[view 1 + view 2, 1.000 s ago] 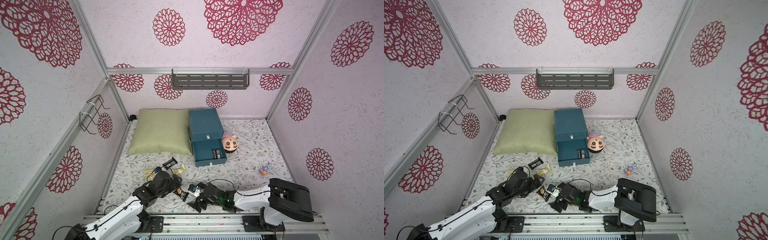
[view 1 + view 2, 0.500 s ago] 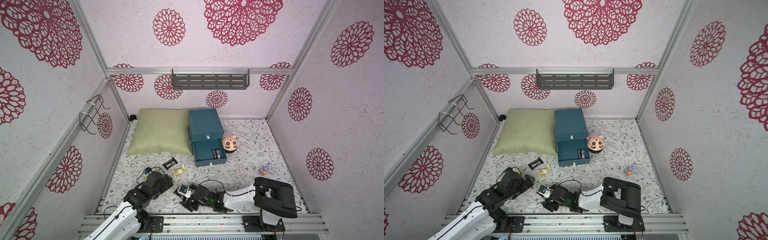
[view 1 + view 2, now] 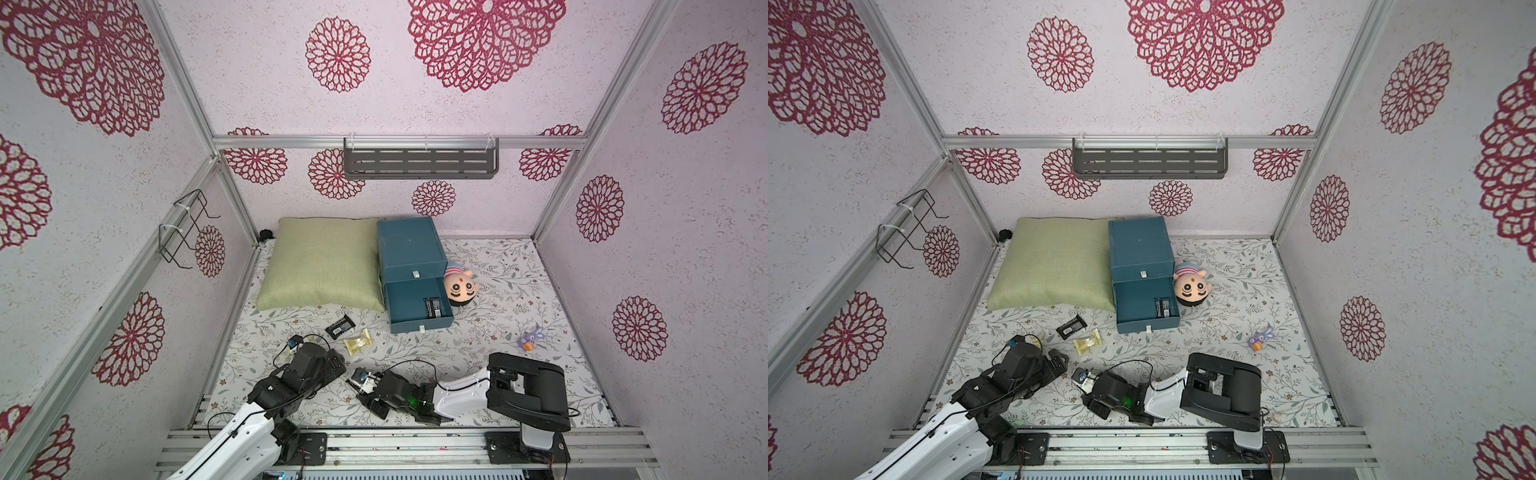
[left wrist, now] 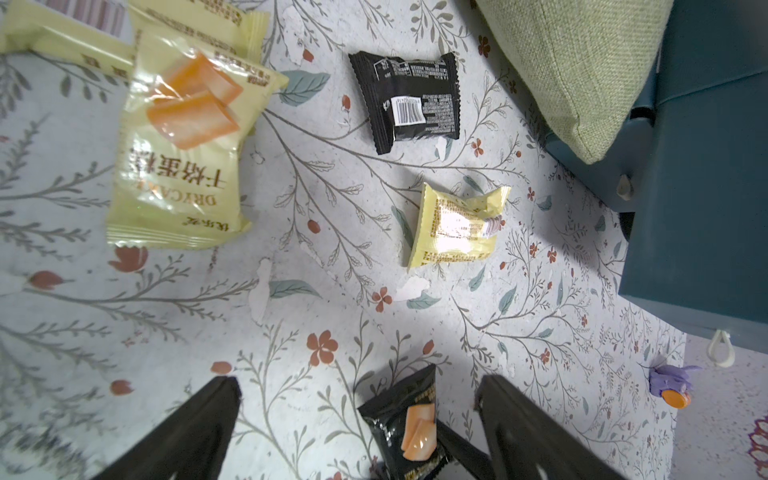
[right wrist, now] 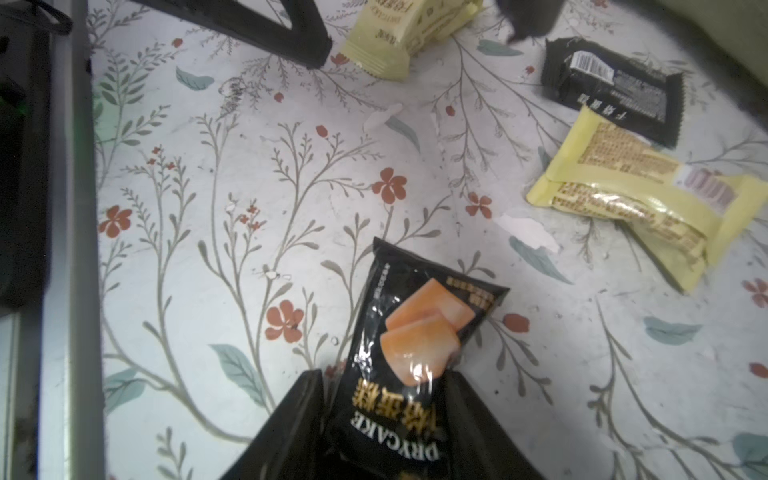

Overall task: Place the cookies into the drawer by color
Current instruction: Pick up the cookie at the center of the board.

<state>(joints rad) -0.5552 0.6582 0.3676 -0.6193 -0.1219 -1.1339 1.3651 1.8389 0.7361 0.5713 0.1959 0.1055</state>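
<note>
Right wrist view: the right gripper point(image 5: 386, 376) had its jaws drawn narrow, pressing on either side of one end of a black packet point(image 5: 415, 328). The rest of the wrapper stuck out ahead over the mat point(image 5: 249, 187). Whether it had left the mat I could not tell. An end grip made sense to me, since such a flat, slippery wrapper gives little else to pinch.

In both top views the chest point(image 3: 407, 245) stood at the back beside the cushion point(image 3: 320, 262), well apart from both arms. Its open drawer point(image 3: 401, 309) faced them and already held a stored packet point(image 3: 433, 308), also black. So I judged this one was bound for there.

The left gripper point(image 4: 357, 382) hung wide and empty, likely keeping clear. Left on the mat were a loose black packet point(image 4: 409, 99), a yellow packet point(image 4: 453, 228) and pale packets point(image 4: 178, 145), all but the black one presumably meant for another drawer.
</note>
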